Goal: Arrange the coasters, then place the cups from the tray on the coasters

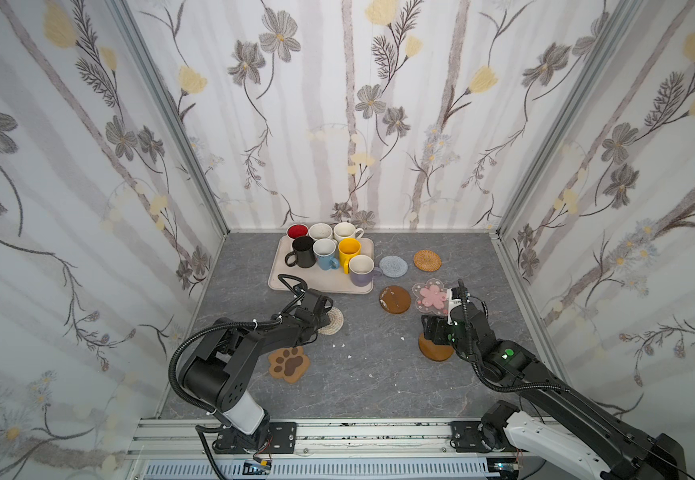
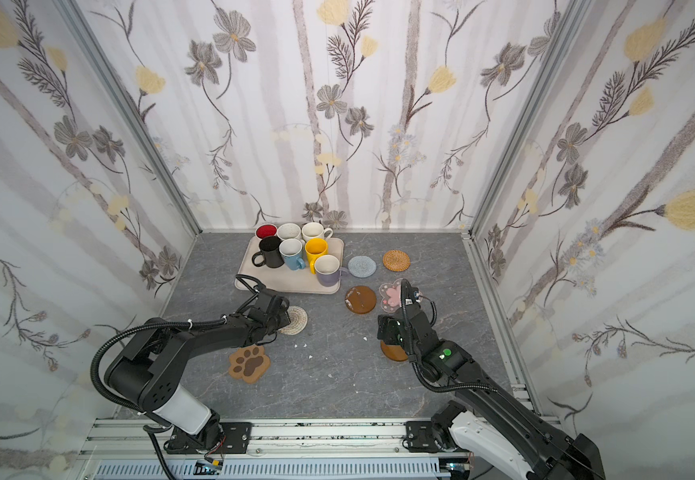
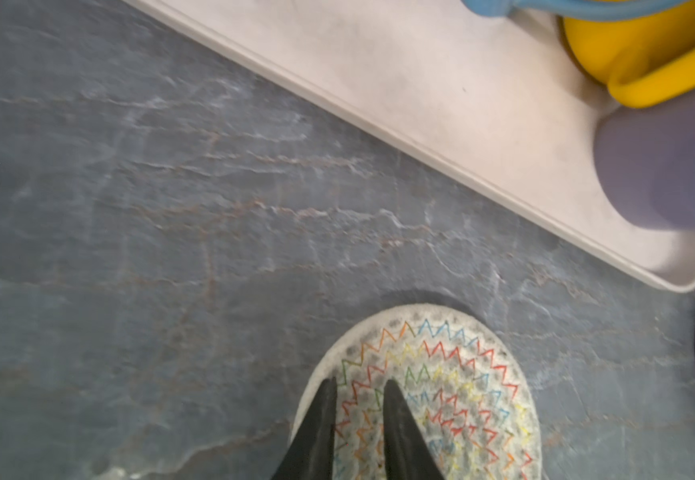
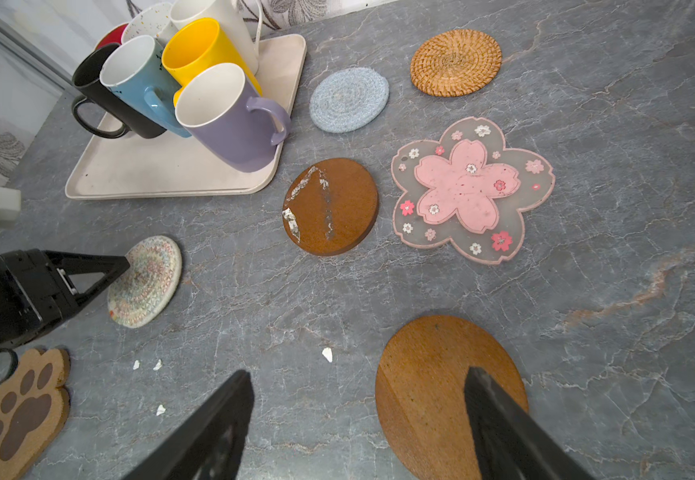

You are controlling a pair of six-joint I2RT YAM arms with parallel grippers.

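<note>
1. The grey stone-patterned worktop [image 1: 358, 374] carries everything.
2. The tray [image 1: 308, 280] sits at the far side, left of centre. I count seven cups [image 1: 324, 251] standing on it.
3. Lying bare right of the tray are the flower coaster [image 4: 468, 189], rattan coaster [image 4: 456, 62], blue coaster [image 4: 349, 99] and scuffed brown disc [image 4: 331, 205]. The paw coaster [image 4: 21, 409] lies near the left arm.
4. Left hand [image 3: 360, 382]: fingers narrow, with the tips on the spiral coaster [image 3: 441, 395] just in front of the tray. I cannot tell whether it grips.
5. Right hand [image 4: 358, 372]: spread wide above the plain brown disc [image 4: 429, 395], holding nothing.
</note>
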